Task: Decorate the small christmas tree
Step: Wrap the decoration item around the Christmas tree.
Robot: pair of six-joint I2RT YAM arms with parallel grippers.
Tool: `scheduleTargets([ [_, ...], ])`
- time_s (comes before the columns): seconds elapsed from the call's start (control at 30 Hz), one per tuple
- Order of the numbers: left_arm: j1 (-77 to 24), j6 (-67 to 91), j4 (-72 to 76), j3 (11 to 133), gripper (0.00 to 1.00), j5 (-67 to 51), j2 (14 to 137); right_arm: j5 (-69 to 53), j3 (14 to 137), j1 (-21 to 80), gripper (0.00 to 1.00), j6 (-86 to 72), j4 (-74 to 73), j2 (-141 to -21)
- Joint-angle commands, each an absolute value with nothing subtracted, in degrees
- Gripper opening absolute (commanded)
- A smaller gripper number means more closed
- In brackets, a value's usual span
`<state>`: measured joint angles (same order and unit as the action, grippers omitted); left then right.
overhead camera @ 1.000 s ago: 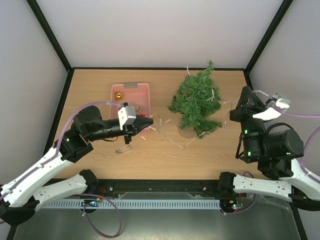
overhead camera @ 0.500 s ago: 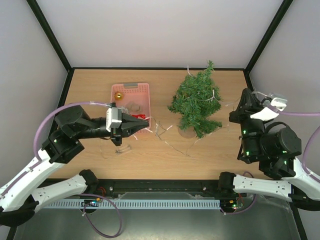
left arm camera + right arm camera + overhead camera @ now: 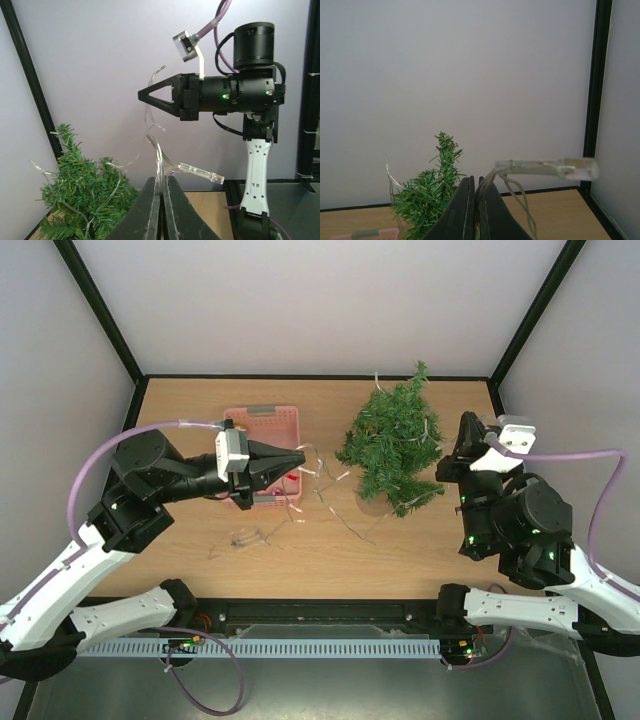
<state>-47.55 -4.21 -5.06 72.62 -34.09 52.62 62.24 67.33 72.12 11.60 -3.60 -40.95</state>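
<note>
The small christmas tree (image 3: 392, 445) stands right of centre on the table, with a clear light string (image 3: 330, 502) draped over its branches and trailing across the wood. My left gripper (image 3: 300, 458) hovers over the pink basket's right edge, pointing at the tree, and is shut on the string (image 3: 160, 160). My right gripper (image 3: 443, 466) sits just right of the tree, shut on another part of the string with a clear tube end (image 3: 547, 167). The tree shows low left in the left wrist view (image 3: 85, 205) and behind the jaws in the right wrist view (image 3: 432, 195).
A pink plastic basket (image 3: 262, 420) stands left of the tree, partly under my left arm; its corner (image 3: 367, 233) shows in the right wrist view. A loop of the string (image 3: 245, 537) lies on the wood near the front. Black frame posts (image 3: 100, 330) edge the table.
My left gripper has stayed about where it was, over the basket's right edge, holding the string. My right gripper has moved left, closer to the tree.
</note>
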Motion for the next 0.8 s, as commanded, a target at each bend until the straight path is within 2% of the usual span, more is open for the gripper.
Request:
scheduleTargets([
  [0.0,-47.3,-5.4,-3.7,74.5,0.02,-31.1,53.0,61.6,66.7,72.1,0.02,15.4,-3.2,-40.4],
  [0.43,-47.4,-6.5,-4.1,75.0,0.02,-29.0,54.0,58.2,69.5,68.8,0.02,15.2,-7.9,-46.1],
  [0.6,-47.3,-6.8,-4.3,75.0,0.03,-28.5,54.0,49.7,71.6,59.3,0.02,10.2,-13.4,-49.9],
  [0.77,-47.3,-7.4,-4.6,75.7,0.02,-27.7,54.3,37.3,72.7,44.9,0.02,2.0,-15.8,-51.8],
])
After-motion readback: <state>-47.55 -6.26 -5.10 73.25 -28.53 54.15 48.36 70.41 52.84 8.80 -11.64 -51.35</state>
